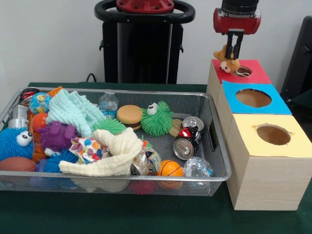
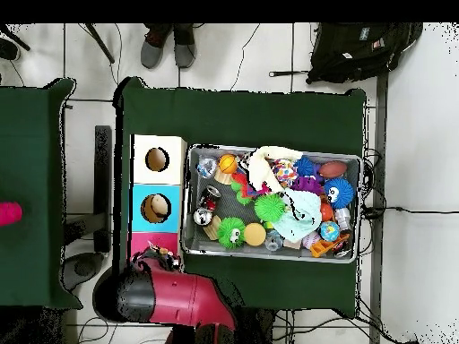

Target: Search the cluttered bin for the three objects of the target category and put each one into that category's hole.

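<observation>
My gripper hangs over the far end of the box row and is shut on a small orange-brown plush animal. It holds the plush just above the red top, beside the round hole. In the overhead view my red arm covers most of the red top, and the gripper shows only as a dark shape. The silver wire-mesh bin stands left of the boxes, full of toys, and it also shows in the overhead view. No yellow chick or striped plush shows.
The blue-topped hole and yellow-topped hole are nearer the camera. The bin holds a green spiky ball, a blue fuzzy ball, cans, a toy burger, cloths and small balls. A person's shoes show at the overhead's top.
</observation>
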